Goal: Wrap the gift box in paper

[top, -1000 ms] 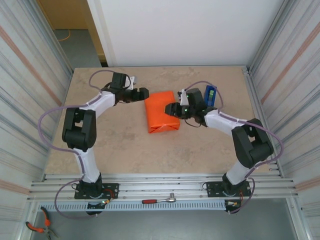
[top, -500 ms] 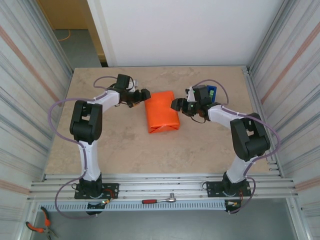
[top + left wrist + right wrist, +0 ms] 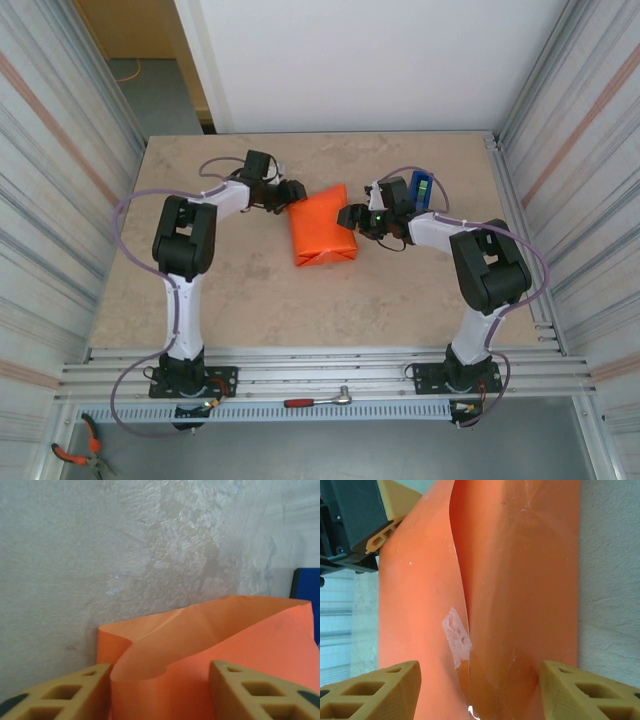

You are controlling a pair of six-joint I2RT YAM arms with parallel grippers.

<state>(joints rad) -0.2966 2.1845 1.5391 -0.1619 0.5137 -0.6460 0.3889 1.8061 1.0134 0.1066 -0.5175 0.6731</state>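
Observation:
The orange paper (image 3: 322, 226) lies folded into a parcel at the table's middle; the gift box is hidden inside it. My left gripper (image 3: 296, 194) is at the parcel's far left corner. In the left wrist view its open jaws (image 3: 160, 692) straddle a loose curled end flap of the paper (image 3: 200, 635), the left finger against the fold. My right gripper (image 3: 349, 215) is at the parcel's right edge. Seen from its wrist, it (image 3: 480, 695) stands open over the paper (image 3: 525, 580), spanning the seam, where a strip of clear tape (image 3: 457, 636) sits.
A blue tape dispenser (image 3: 421, 188) stands just right of the right gripper, its edge also at the right of the left wrist view (image 3: 306, 600). Beige table (image 3: 240, 290) lies bare to front and left. Ribbed metal walls (image 3: 60, 200) close both sides. A wrench (image 3: 320, 400) rests on the front rail.
The left arm has swung in, bringing its gripper against the parcel's far left corner, and its jaws have narrowed. The right gripper came down at the parcel's right edge and widened slightly.

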